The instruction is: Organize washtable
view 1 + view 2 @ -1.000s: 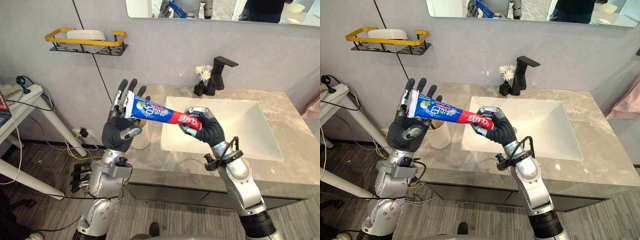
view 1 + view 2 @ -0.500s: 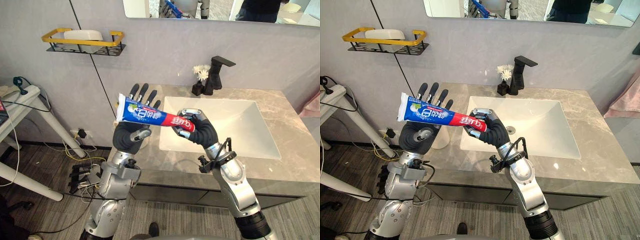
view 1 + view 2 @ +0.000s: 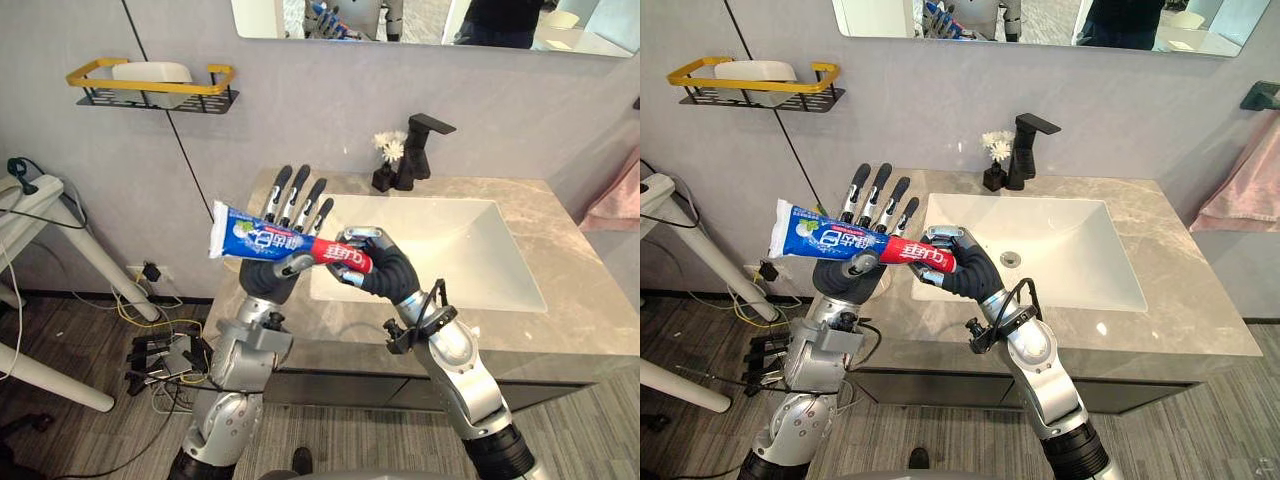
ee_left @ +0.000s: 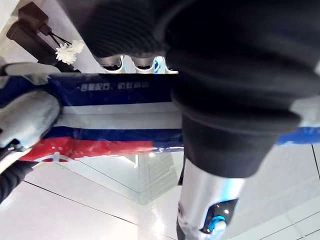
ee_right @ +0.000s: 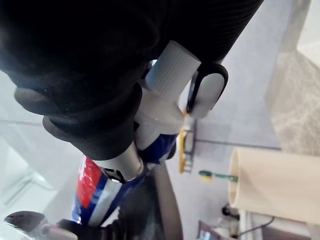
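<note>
A blue, red and white toothpaste tube [image 3: 262, 240] is held level in the air, left of the sink. My right hand [image 3: 388, 277] is shut on its red cap end, and the white cap [image 5: 167, 82] shows between the fingers in the right wrist view. My left hand [image 3: 268, 281] stands upright behind the middle of the tube with its fingers [image 3: 300, 200] straight and spread. Its thumb [image 4: 210, 195] lies across the front of the tube [image 4: 115, 115]. The tube's flat end sticks out past that hand. A cream cup [image 5: 277, 186] with a green toothbrush [image 5: 215, 175] stands on the counter below.
The white sink basin [image 3: 470, 255] is set in a grey marble counter [image 3: 590, 310]. A black faucet [image 3: 420, 150] and a small vase of white flowers [image 3: 386, 162] stand at the back. A yellow-rimmed wall shelf [image 3: 150, 85] holds white soap. A pink towel [image 3: 1240, 190] hangs at the right.
The camera has shifted. My left hand has gone from the tube's flat end to behind its middle, nearer my right hand, which keeps its grip on the cap end.
</note>
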